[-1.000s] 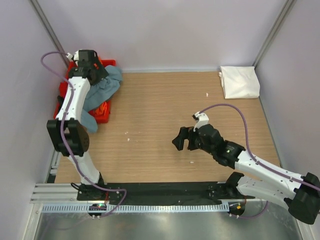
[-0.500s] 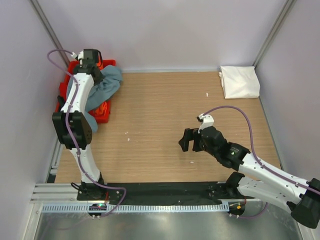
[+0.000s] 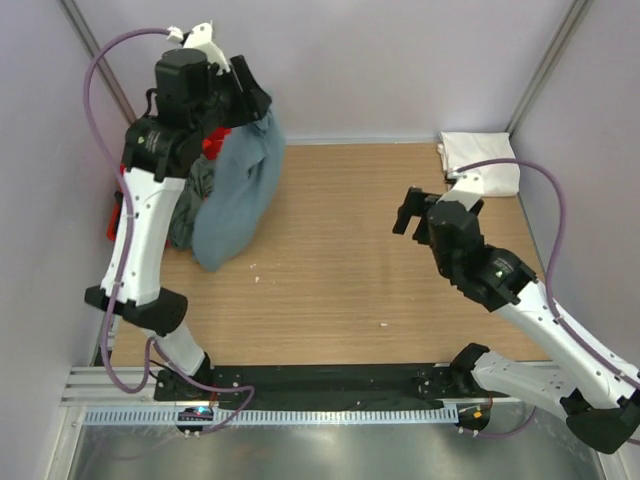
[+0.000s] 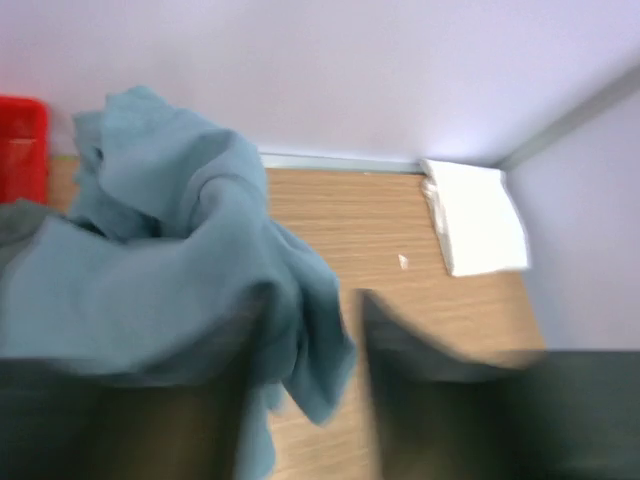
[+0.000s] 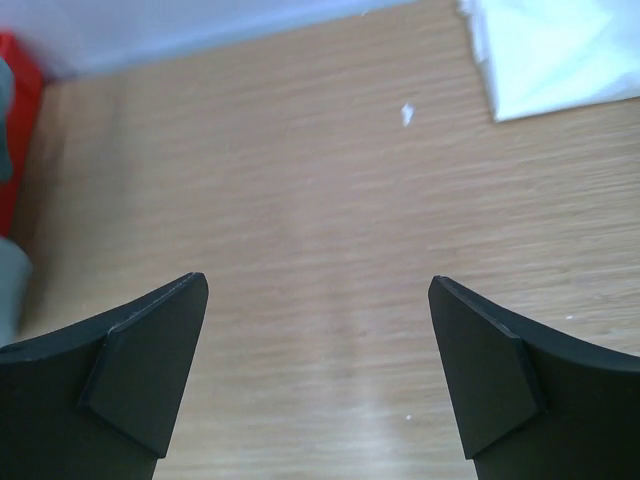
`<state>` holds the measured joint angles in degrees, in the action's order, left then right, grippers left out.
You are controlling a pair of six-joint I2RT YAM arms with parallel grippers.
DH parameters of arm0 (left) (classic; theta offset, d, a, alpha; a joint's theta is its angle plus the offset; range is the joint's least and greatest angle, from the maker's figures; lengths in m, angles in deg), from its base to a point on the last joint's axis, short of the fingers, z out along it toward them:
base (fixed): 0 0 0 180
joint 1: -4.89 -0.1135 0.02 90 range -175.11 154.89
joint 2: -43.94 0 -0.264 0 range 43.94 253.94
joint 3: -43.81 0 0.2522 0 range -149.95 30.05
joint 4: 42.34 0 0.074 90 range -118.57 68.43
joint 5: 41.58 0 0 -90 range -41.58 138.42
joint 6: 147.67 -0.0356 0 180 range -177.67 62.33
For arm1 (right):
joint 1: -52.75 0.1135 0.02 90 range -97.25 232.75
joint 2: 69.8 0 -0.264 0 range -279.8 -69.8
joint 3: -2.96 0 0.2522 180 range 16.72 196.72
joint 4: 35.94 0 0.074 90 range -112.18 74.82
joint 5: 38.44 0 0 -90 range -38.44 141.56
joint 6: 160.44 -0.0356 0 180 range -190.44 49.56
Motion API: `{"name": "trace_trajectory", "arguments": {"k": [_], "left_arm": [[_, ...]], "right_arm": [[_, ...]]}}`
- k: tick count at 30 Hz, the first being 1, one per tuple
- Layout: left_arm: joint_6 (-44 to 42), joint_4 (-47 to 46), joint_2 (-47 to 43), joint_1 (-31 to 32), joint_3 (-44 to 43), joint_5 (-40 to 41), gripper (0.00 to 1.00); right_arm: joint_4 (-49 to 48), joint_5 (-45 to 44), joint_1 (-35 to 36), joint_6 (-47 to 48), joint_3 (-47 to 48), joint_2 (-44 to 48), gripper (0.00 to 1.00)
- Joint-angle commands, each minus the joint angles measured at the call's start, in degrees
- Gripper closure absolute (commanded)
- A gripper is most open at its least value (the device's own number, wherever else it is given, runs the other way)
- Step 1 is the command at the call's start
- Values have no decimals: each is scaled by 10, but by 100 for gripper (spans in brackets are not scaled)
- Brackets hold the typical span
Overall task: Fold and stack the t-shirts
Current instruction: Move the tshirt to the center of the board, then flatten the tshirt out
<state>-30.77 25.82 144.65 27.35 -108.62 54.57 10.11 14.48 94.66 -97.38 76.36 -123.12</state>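
My left gripper is raised high at the back left and is opening, letting go of the teal-blue t-shirt. The shirt hangs down from it in a long bunch, its lower end near the table. In the blurred left wrist view the shirt drapes over the left finger of that gripper. A folded white t-shirt lies at the back right corner and also shows in the left wrist view and the right wrist view. My right gripper is open and empty above the bare table.
The red tub stands at the back left, mostly hidden behind my left arm and the hanging shirt. A grey-green cloth lies in it. Small white specks dot the wooden table. Walls close in on three sides.
My left gripper has risen from the tub and swung right, pulling the teal-blue shirt up so it hangs. My right gripper has moved back and to the right, toward the white shirt.
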Motion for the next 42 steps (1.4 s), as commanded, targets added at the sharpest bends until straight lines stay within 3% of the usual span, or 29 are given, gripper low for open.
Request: {"name": "trace_trajectory", "arguments": {"k": [1, 4, 7, 8, 11, 12, 15, 18, 23, 28, 31, 42], "left_arm": [[-3, 1, -10, 6, 70, -173, 23], [-47, 111, 17, 41, 82, -163, 0], [-62, 113, -25, 53, 208, -92, 0], [-62, 74, -81, 53, 252, -48, 0], [-68, 27, -177, 52, 391, -3, 0], [-78, 20, -194, 51, 439, 16, 0], [-88, -9, -256, 47, 533, 80, 0], [-51, -27, -303, 28, 602, 137, 0], [16, -66, -400, -59, 707, 161, 0], [22, -79, -501, -97, 777, 180, 0], [19, -82, -541, -98, 797, 232, 0], [18, -88, -564, -98, 812, 208, 0]], "right_arm": [[53, -62, -52, 0, 52, -6, 0], [68, -37, -81, -31, 46, -3, 0], [33, 34, -81, -30, 11, 4, 0], [13, 133, -81, -23, -3, 8, 0], [-56, 304, -68, -32, -41, -29, 0], [-65, 316, -50, -37, -41, -48, 0], [-48, 239, 73, -33, 32, -167, 0], [-28, 229, 126, -43, 123, -290, 0], [-45, 265, 175, -54, 241, -448, 3], [16, 244, 180, -66, 367, -602, 6], [14, 268, 181, -73, 398, -654, 13], [5, 268, 176, -101, 440, -732, 16]]}}
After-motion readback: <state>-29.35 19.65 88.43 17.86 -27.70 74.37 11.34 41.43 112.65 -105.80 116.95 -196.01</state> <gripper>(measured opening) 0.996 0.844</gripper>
